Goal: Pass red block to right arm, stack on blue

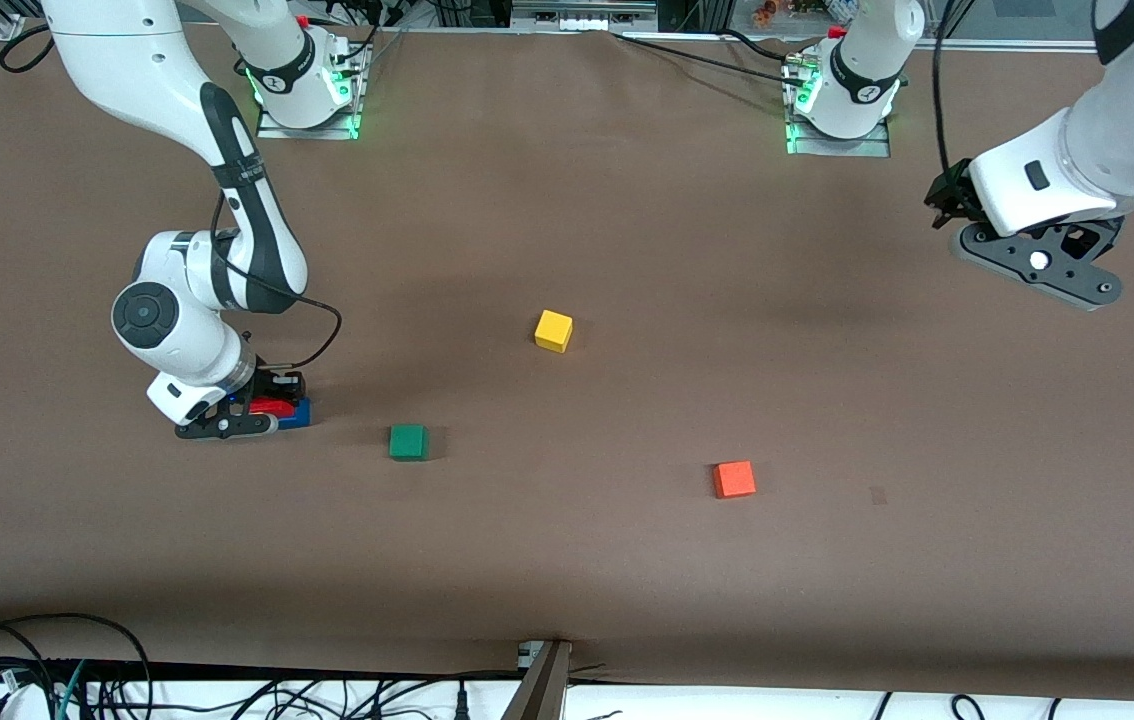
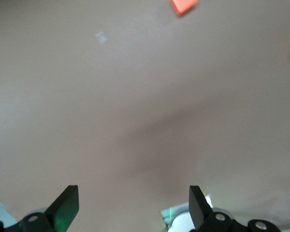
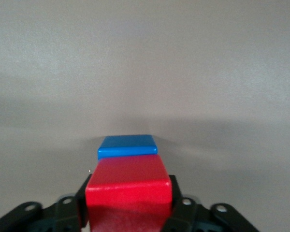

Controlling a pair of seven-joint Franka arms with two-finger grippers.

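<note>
Gripping the red block (image 3: 128, 186) in my right gripper (image 1: 245, 415) over the blue cube (image 1: 299, 413), lower left of the front view; misaligned release could topple it; left gripper (image 2: 133, 208) waits open, upper right.

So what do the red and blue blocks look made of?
Red block: probably painted wood or hard plastic; smooth, even colour, faint sheen, slightly rounded edges. Blue block: seemingly the same, with a glossier top. No grain shows, so it stays open.
</note>
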